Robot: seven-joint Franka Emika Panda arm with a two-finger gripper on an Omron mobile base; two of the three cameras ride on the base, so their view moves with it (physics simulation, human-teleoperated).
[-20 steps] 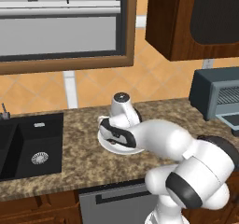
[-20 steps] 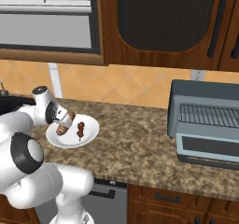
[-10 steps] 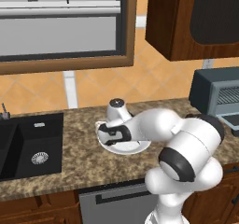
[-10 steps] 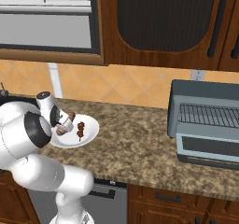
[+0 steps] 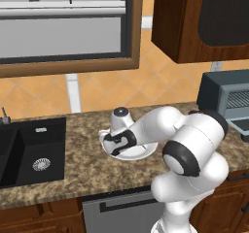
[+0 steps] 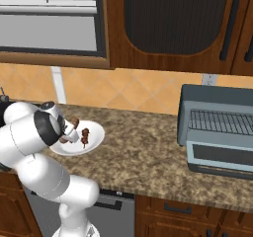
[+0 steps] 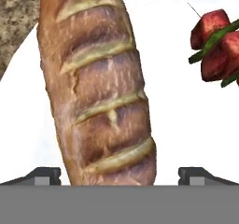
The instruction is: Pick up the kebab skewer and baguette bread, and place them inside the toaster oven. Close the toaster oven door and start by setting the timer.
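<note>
Gripper: the two-finger gripper [image 7: 119, 176] is spread wide astride the orange-brown slashed baguette bread [image 7: 100, 87].
Bread: lies on the round white plate [image 6: 96, 132], beside the red-chunked kebab skewer [image 7: 215, 43].
Risk: the rounded crust could slip when squeezed.

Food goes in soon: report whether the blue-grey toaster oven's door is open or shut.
Open. In the right base view the blue-grey toaster oven shows its bare wire rack, with the glass door dropped down in front.
</note>
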